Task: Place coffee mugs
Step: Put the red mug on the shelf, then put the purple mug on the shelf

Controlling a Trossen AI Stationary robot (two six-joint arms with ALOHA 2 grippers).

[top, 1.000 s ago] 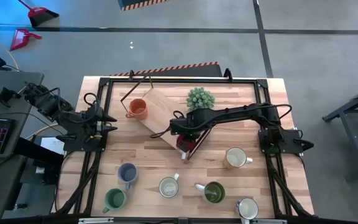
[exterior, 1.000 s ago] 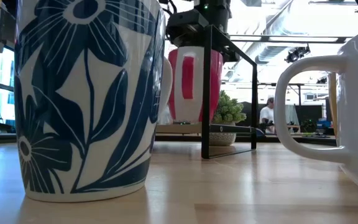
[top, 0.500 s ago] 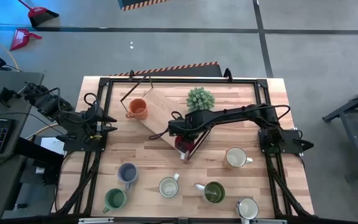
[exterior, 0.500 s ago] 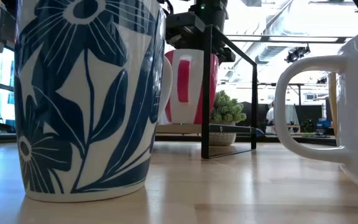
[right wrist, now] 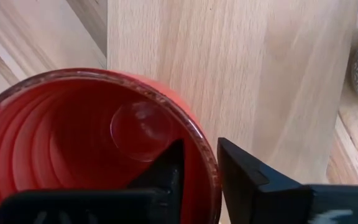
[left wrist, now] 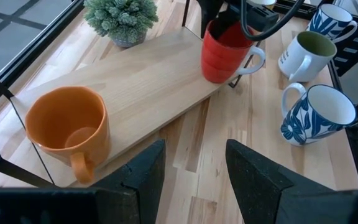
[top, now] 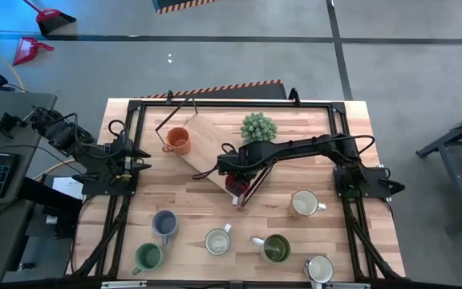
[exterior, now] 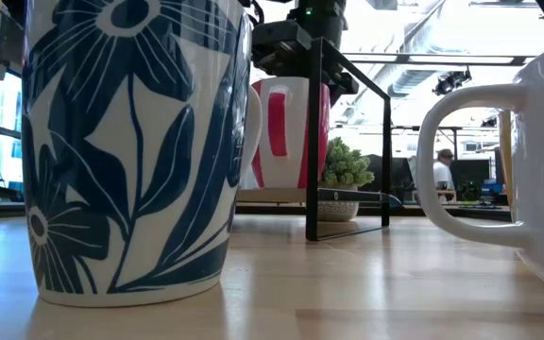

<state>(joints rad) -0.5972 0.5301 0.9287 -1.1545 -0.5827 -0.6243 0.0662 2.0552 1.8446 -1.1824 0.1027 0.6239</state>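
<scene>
My right gripper (top: 233, 174) reaches over the near end of the slanted wooden board (top: 215, 148) and is opening around the red-pink mug (top: 235, 185), which stands upright at the board's near end (left wrist: 225, 53). The orange mug (top: 176, 141) stands on the board's far left end. The other mugs stand on their bases on the table nearer me: blue-grey (top: 164, 223), bright green (top: 147, 258), dark olive (top: 276, 249) and three white or cream ones (top: 217, 241) (top: 303, 203) (top: 319, 269). My left gripper (left wrist: 194, 168) waits open at the table's left side. My right gripper is letting go of the red-pink mug's rim (right wrist: 205, 163), one finger (right wrist: 166, 177) inside the mug and the other (right wrist: 247, 177) outside. The fingers come from above, pointing down. The mug stands upright on the board.
A spiky green potted plant (top: 259, 127) stands just beyond the board. The board lies in a black wire frame (exterior: 321, 142) whose upright rods stand beside the red-pink mug. In the low view a blue-flowered mug (exterior: 130, 142) and a white mug (exterior: 518, 179) stand close.
My right gripper has shifted slightly toward the table's left and begun to open around the red-pink mug's rim. The mug has stayed upright. In the last half second it has hardly moved.
</scene>
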